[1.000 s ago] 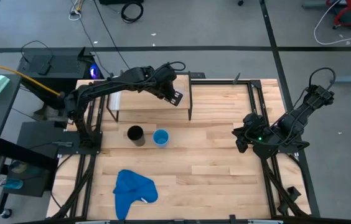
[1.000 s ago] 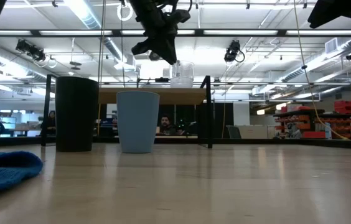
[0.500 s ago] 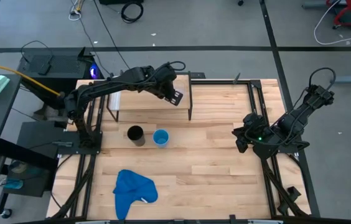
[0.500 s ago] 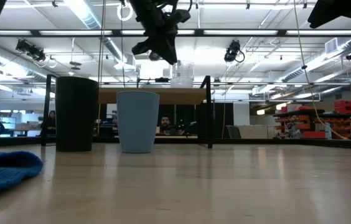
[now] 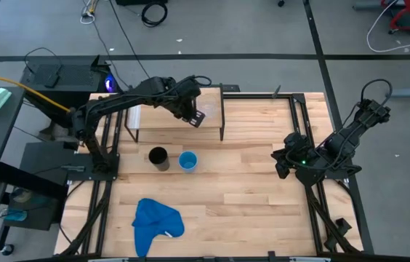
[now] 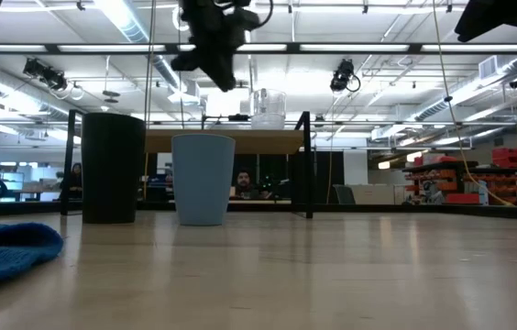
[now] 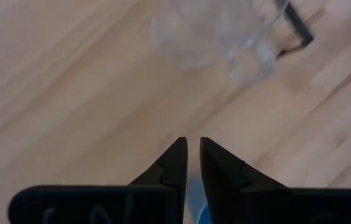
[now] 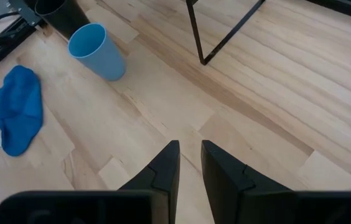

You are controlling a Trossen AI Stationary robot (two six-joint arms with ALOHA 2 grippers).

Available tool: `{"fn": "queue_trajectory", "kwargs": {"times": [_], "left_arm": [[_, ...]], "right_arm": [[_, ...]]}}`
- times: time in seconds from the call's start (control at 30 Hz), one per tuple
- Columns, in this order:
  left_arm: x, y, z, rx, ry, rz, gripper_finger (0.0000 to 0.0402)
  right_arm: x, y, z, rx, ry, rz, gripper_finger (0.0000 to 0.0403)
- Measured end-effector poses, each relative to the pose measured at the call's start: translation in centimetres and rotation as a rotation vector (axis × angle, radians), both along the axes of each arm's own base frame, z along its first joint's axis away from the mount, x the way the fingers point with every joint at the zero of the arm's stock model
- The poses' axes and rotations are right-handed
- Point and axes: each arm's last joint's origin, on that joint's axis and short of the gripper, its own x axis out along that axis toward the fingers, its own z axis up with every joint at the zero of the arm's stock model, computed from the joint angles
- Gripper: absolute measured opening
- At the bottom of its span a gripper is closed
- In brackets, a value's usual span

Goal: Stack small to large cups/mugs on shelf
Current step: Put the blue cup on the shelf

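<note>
The small clear cup stands upright on the shelf, near its right end; it also shows in the left wrist view. The light-blue cup and the taller black cup stand upright side by side on the table in front of the shelf. My left gripper hovers over the shelf, left of the clear cup, shut and empty. My right gripper waits over the table's right side, partly open and empty.
A crumpled blue cloth lies near the table's front left. The shelf's thin black legs stand on the tabletop. Bare tabletop lies between the cups and my right arm.
My left gripper has drawn away from the clear cup, toward the table's left edge above the shelf, staying shut. The clear cup has stayed where it was on the shelf.
</note>
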Motion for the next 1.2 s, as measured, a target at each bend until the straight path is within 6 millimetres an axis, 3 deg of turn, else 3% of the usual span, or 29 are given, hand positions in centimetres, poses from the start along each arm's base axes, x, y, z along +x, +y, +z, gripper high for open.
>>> {"fn": "queue_trajectory", "kwargs": {"times": [0.23,0.33,0.47,0.73,1.2], "left_arm": [[-2.5,-2.7,1.6,-0.109,0.087,-0.05,0.0042],[-2.5,-4.5,1.8,-0.178,0.092,-0.121,0.0039],[-1.8,-6.9,1.5,-0.14,0.113,-0.189,0.0041],[0.7,-9.1,-1.2,-0.059,0.218,-0.281,0.0056],[4.6,-9.0,-8.1,-0.081,0.432,-0.384,0.0113]], "right_arm": [[0.0,0.0,0.0,0.003,0.002,0.001,0.0073],[0.0,0.0,0.0,0.003,0.002,0.002,0.0073],[0.0,0.0,0.0,0.002,0.003,0.001,0.0073],[0.0,0.0,0.0,0.004,0.004,0.002,0.0073],[-0.1,0.1,-0.1,0.043,0.035,0.021,0.0073]]}}
